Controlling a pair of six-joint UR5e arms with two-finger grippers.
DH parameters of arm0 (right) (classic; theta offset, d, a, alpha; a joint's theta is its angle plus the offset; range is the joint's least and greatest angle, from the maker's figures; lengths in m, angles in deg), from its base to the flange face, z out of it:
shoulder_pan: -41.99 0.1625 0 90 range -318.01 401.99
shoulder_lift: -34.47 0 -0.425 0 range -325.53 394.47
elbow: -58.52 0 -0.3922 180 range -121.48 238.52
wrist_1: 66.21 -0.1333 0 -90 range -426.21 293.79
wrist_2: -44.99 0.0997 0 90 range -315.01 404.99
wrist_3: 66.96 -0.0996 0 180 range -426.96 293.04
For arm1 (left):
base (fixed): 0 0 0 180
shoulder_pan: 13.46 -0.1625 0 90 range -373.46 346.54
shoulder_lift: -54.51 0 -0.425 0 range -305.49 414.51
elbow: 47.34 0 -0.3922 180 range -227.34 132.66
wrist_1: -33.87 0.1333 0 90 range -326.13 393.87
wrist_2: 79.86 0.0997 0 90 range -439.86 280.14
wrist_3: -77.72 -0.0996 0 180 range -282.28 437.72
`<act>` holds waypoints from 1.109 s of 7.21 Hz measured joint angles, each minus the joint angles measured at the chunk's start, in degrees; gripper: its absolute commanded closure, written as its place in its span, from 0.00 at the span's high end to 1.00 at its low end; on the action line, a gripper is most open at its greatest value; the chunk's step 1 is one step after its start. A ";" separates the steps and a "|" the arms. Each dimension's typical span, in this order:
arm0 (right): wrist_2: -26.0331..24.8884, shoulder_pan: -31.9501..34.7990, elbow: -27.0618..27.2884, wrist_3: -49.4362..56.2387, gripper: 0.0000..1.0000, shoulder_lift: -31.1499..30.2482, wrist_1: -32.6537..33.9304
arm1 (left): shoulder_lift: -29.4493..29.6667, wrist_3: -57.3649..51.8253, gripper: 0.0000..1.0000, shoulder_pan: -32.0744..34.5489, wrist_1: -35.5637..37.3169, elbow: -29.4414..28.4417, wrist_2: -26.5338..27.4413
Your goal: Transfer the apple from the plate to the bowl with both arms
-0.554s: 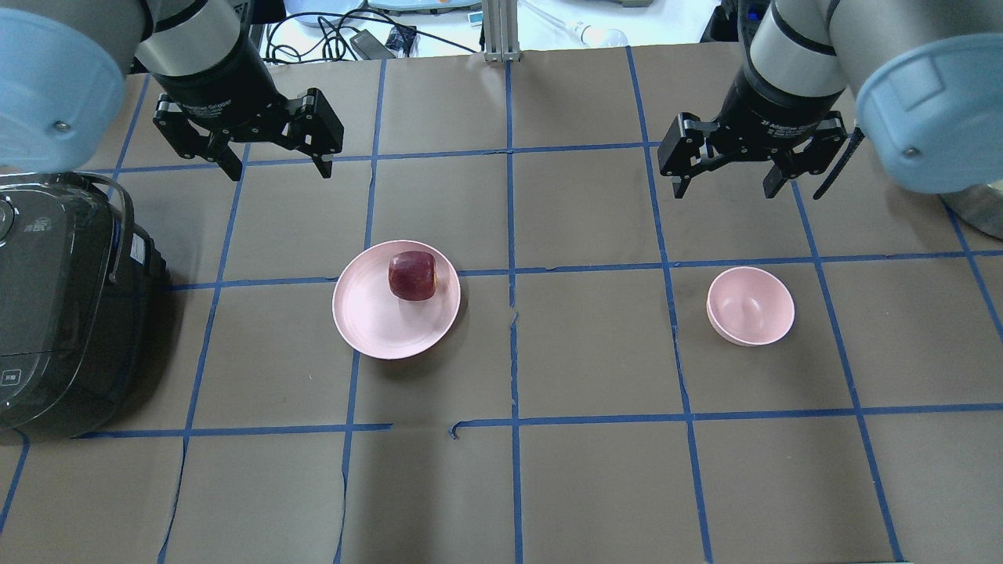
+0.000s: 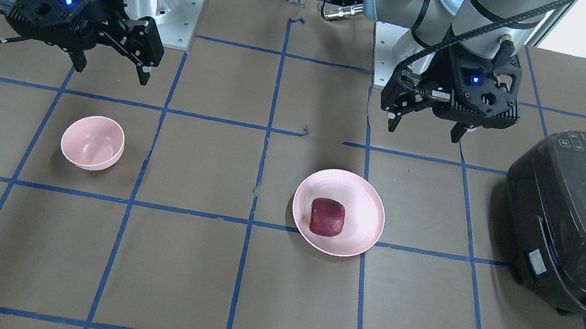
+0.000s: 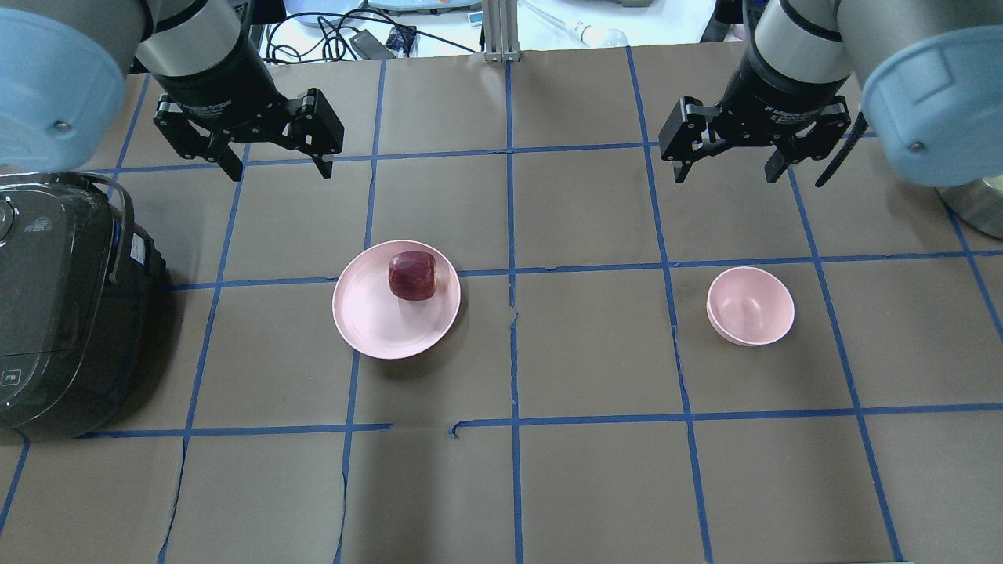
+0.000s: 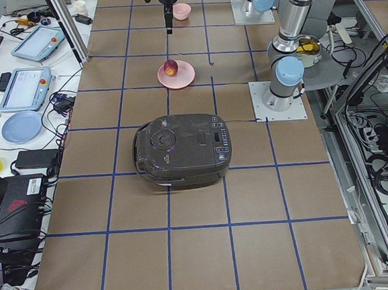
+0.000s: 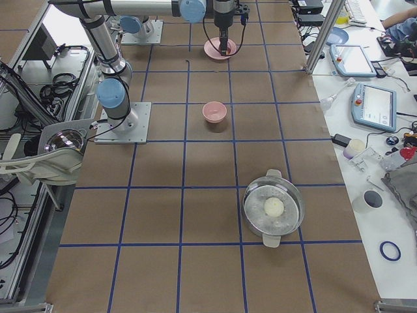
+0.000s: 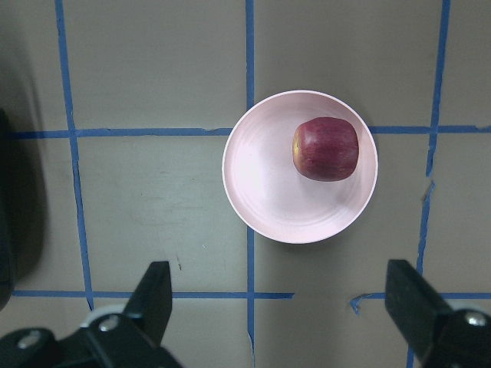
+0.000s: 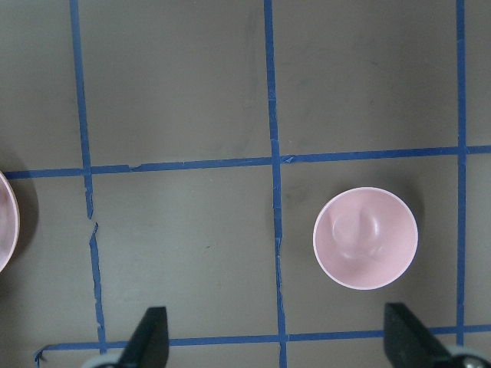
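Apple (image 3: 412, 276) resting on the plate (image 3: 376, 325), close to its rim, on the left half of the tabletop (image 3: 595, 352). Left tool (image 3: 279, 172), released and holding nothing, hangs above the tabletop, well apart from plate and apple. Right tool (image 3: 725, 176), likewise released, hangs well apart from the bowl (image 3: 750, 305), which stands on the right half

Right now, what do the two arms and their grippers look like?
Both the left arm and right arm are silver-grey tubes with light blue joint caps. The left gripper and right gripper are black, two-fingered, with white lettering and a blue light. A black cable runs to each wrist.
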 measured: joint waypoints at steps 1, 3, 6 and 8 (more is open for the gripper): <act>-0.10 0.00 -0.01 -0.01 1.00 -0.04 0.01 | 0.01 0.00 1.00 -0.01 0.02 -0.09 -0.05; -0.59 0.08 0.01 -0.05 1.00 -0.08 0.05 | 0.03 0.00 1.00 0.04 -0.01 -0.32 -0.09; -0.59 0.13 0.01 -0.09 1.00 -0.11 0.08 | 0.06 0.00 1.00 0.06 -0.08 -0.48 -0.13; -0.41 0.09 -0.08 -0.04 1.00 -0.16 -0.01 | -0.07 0.00 1.00 0.00 -0.49 -0.82 -0.09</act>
